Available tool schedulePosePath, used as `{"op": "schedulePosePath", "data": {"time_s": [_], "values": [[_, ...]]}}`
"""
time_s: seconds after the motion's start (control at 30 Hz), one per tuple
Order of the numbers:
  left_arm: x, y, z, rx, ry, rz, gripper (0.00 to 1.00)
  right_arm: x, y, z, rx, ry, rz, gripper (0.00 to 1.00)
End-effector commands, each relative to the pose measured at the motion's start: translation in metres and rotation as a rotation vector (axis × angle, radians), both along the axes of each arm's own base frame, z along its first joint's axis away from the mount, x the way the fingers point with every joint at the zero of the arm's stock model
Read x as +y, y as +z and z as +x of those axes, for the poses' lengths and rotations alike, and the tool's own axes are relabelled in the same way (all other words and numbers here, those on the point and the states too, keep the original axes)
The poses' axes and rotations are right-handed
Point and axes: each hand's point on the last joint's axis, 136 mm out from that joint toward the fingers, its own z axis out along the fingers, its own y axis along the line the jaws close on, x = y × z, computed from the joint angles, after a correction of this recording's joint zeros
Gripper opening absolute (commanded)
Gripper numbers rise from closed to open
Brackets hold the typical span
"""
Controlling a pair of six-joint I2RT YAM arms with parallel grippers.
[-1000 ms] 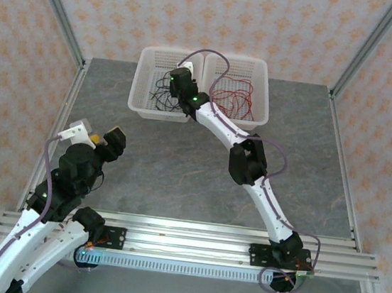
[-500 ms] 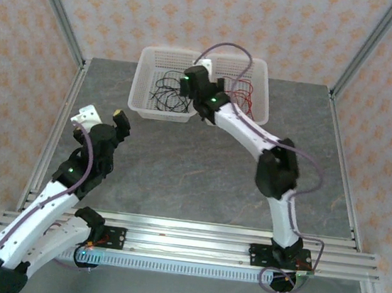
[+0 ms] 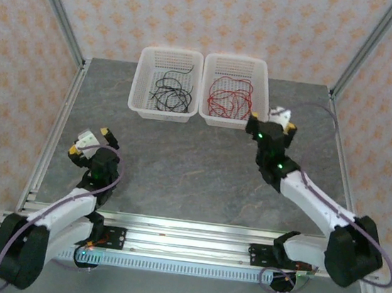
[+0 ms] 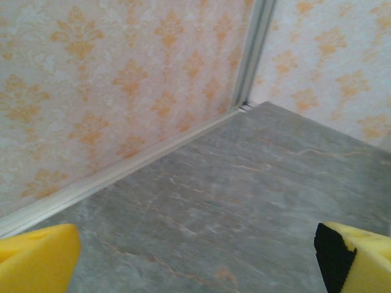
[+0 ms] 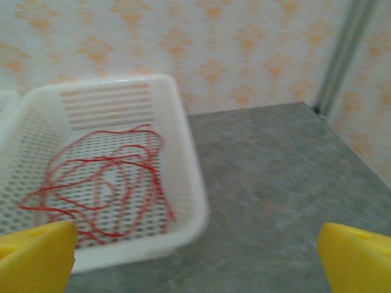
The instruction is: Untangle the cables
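Observation:
Thin black cables (image 3: 170, 92) lie curled in the left white basket (image 3: 140, 89). Thin red cables (image 3: 229, 97) lie in loose loops in the right white basket (image 3: 263, 90); the right wrist view shows these red cables (image 5: 104, 183) inside the basket (image 5: 189, 177). My right gripper (image 3: 270, 123) hovers just in front of the right basket's near right corner, open, with nothing between its yellow fingertips (image 5: 357, 259). My left gripper (image 3: 90, 142) is low at the table's left side, far from the baskets. It is open and holds nothing between its yellow fingertips (image 4: 36, 259).
The two baskets stand side by side at the back of the grey table (image 3: 193, 168). Patterned walls and metal corner posts (image 4: 253, 52) close in the left, back and right. A metal rail (image 3: 185, 231) runs along the near edge.
My right arm has drawn back out of the baskets to the right and nearer. My left arm has folded back and lowered toward the left front of the table.

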Motion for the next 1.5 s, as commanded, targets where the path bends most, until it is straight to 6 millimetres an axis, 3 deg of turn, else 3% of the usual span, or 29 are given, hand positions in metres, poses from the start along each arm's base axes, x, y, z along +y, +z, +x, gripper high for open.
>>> {"op": "schedulePosePath", "data": {"time_s": [0.0,0.13,0.23,0.33,0.4,0.5,0.57,0.63,0.67,0.73,0.83,0.87,0.93,1.47], "values": [[0.009,0.028,0.005,-0.155,0.028,0.052,0.99,-0.028,0.009,-0.012,-0.14,-0.039,0.046,1.0],[0.014,0.022,0.016,-0.143,0.026,0.129,0.99,-0.051,-0.016,-0.028,-0.193,-0.045,0.033,1.0],[0.006,0.013,0.038,-0.031,-0.043,0.147,1.0,-0.067,-0.034,-0.035,-0.235,-0.059,0.07,1.0],[-0.003,0.016,0.04,-0.055,-0.118,0.175,1.0,-0.085,-0.052,-0.04,-0.265,-0.088,0.134,1.0],[-0.006,0.016,0.033,-0.13,-0.145,0.095,1.0,-0.093,-0.063,-0.042,-0.272,-0.091,0.17,1.0],[-0.01,0.017,0.034,-0.159,-0.194,0.092,0.99,-0.095,-0.078,-0.036,-0.222,-0.094,0.152,1.0],[-0.007,0.017,0.036,-0.203,-0.196,0.098,1.0,-0.091,-0.073,-0.035,-0.247,-0.057,0.12,1.0],[-0.026,0.016,0.048,-0.187,-0.316,0.144,1.0,-0.09,-0.07,-0.036,-0.259,-0.043,0.099,1.0],[-0.036,0.003,0.058,-0.121,-0.383,0.129,0.99,-0.09,-0.072,-0.037,-0.266,-0.034,0.088,1.0],[-0.042,0.006,0.069,-0.133,-0.421,0.168,1.0,-0.094,-0.079,-0.038,-0.29,-0.032,0.102,1.0],[-0.04,-0.016,0.092,0.008,-0.438,0.099,1.0,-0.078,-0.096,-0.003,-0.195,0.069,0.078,1.0],[-0.035,-0.014,0.095,-0.018,-0.451,0.085,1.0,-0.086,-0.111,0.009,-0.089,0.047,0.112,1.0],[-0.033,-0.014,0.093,-0.04,-0.463,0.075,1.0,-0.087,-0.102,0.001,-0.171,0.077,0.138,1.0],[-0.048,-0.016,0.102,-0.011,-0.553,0.088,1.0,-0.086,-0.105,0.003,-0.138,0.064,0.122,1.0]]}}
